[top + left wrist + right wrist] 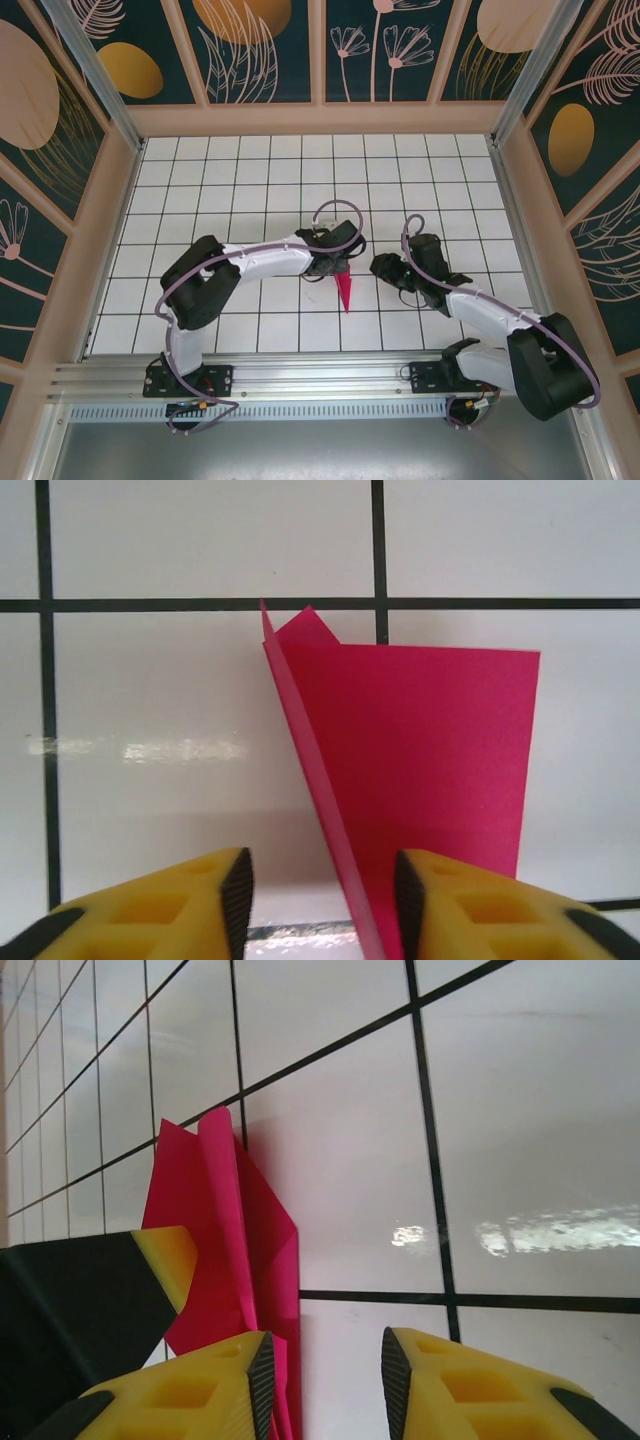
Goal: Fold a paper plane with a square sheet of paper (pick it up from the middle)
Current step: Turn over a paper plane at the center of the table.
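The square sheet of paper (pixel 346 290) is magenta-pink and folded into a slim pointed dart, its tip toward the near edge of the table. My left gripper (pixel 334 266) hangs over its wide end. In the left wrist view an upright flap of the paper (pixel 430 750) rises between the fingers of the left gripper (pixel 322 885), close to the right pad, with a gap to the left pad. My right gripper (pixel 384 268) stands just right of the paper. The right gripper (pixel 325 1365) is open on bare tile, and the paper (pixel 215 1230) lies beside its left finger.
The white tiled table (pixel 250 180) has black grid lines and stretches wide behind both arms. Patterned wall panels (pixel 70 200) fence it on three sides. An aluminium rail (pixel 320 375) carrying the arm bases runs along the near edge.
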